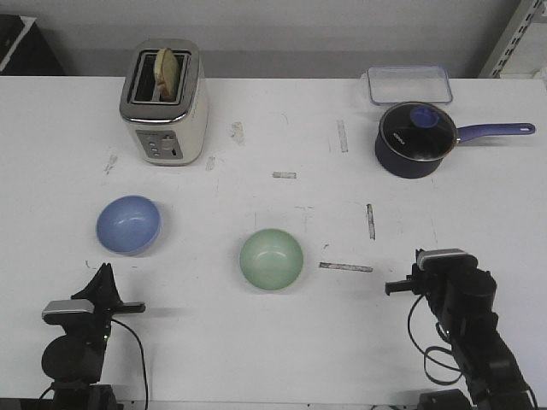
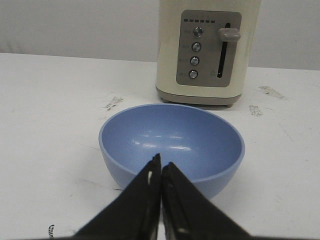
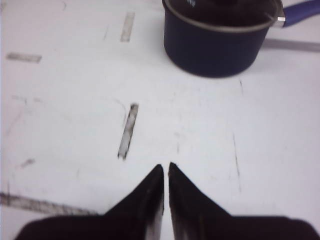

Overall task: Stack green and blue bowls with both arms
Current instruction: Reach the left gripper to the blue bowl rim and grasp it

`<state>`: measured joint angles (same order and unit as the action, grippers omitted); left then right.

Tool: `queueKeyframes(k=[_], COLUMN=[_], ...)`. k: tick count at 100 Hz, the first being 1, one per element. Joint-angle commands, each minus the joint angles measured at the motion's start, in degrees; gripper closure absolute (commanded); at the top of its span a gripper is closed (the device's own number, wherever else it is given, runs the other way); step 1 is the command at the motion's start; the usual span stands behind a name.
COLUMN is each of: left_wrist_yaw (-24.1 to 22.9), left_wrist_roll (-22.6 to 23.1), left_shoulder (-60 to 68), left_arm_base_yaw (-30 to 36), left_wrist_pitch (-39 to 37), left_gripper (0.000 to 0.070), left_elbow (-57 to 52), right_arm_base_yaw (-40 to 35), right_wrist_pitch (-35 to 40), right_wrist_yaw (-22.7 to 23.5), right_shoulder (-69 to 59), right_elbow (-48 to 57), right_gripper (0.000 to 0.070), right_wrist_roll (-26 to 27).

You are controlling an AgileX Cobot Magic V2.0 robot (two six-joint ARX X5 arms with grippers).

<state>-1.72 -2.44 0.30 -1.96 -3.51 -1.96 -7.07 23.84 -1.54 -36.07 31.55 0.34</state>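
The periwinkle blue bowl (image 1: pixel 128 225) sits upright on the white table at the left. It fills the left wrist view (image 2: pixel 172 145), just beyond my shut, empty left gripper (image 2: pixel 161 161). The pale mint green bowl (image 1: pixel 272 259) sits upright near the table's middle, apart from the blue one. My left gripper (image 1: pixel 104 272) rests at the near left, just short of the blue bowl. My right gripper (image 1: pixel 419 259) is moving at the near right, to the right of the green bowl. In the right wrist view it (image 3: pixel 166 167) is shut and empty over bare table.
A cream toaster (image 1: pixel 164 101) with bread in it stands at the back left, behind the blue bowl (image 2: pixel 207 50). A dark navy lidded saucepan (image 1: pixel 416 138) with a blue handle stands at the back right (image 3: pixel 217 35). A clear plastic container (image 1: pixel 409 84) lies behind it. Tape marks dot the table.
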Motion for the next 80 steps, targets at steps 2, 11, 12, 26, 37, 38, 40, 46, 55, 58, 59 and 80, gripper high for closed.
queueKeyframes(k=[2, 11, 12, 26, 37, 38, 40, 46, 55, 58, 59, 80], left_wrist_yaw=[-0.2, -0.2, -0.2, -0.2, -0.2, -0.22, -0.22, -0.22, -0.2, -0.2, -0.2, -0.2], left_wrist_roll=[0.02, 0.0, 0.0, 0.02, 0.02, 0.04, 0.04, 0.31, 0.66, 0.74, 0.74, 0.68], left_shoulder=[-0.11, -0.11, -0.11, -0.09, 0.68, 0.87, 1.4, 3.74, 9.53, 12.04, 12.92, 31.89], left_arm_base_yaw=[0.0, 0.0, 0.0, 0.0, 0.0, 0.0, 0.0, 0.0, 0.0, 0.0, 0.0, -0.02], left_wrist_pitch=[-1.44, -3.21, -3.69, -7.82, -6.8, -6.64, -6.32, -4.87, -0.72, 1.11, 1.79, 16.26], left_gripper=[0.0699, 0.0699, 0.0699, 0.0699, 0.0699, 0.0699, 0.0699, 0.0699, 0.0699, 0.0699, 0.0699, 0.0553], left_elbow=[1.22, 1.16, 1.11, -0.79, -6.4, -7.06, -8.44, -13.25, -21.94, -25.18, -26.32, -48.5], right_arm_base_yaw=[-0.07, -0.07, -0.07, -0.07, -0.07, -0.07, -0.07, -0.07, -0.07, -0.07, -0.07, -0.07], right_wrist_pitch=[-1.66, -1.75, -1.75, -2.4, -2.4, -2.4, -2.4, -2.4, -2.4, -2.4, -2.4, -2.38], right_wrist_yaw=[-0.15, -0.17, -0.17, -0.17, -0.17, -0.17, -0.17, -0.15, -0.17, -0.15, -0.17, -0.02], right_shoulder=[3.15, 5.57, 5.79, 7.41, 7.52, 7.5, 7.5, 7.48, 7.08, 7.04, 7.04, 6.62], right_elbow=[-1.42, -2.21, -2.21, -2.21, -2.21, -2.21, -2.21, -2.21, -2.21, -2.21, -2.23, -2.23], right_gripper=[0.0694, 0.0694, 0.0694, 0.0694, 0.0694, 0.0694, 0.0694, 0.0694, 0.0694, 0.0694, 0.0694, 0.0694], right_wrist_roll=[-0.44, -0.44, -0.44, -0.44, -0.42, -0.42, -0.42, -0.42, -0.44, -0.42, -0.42, -0.39])
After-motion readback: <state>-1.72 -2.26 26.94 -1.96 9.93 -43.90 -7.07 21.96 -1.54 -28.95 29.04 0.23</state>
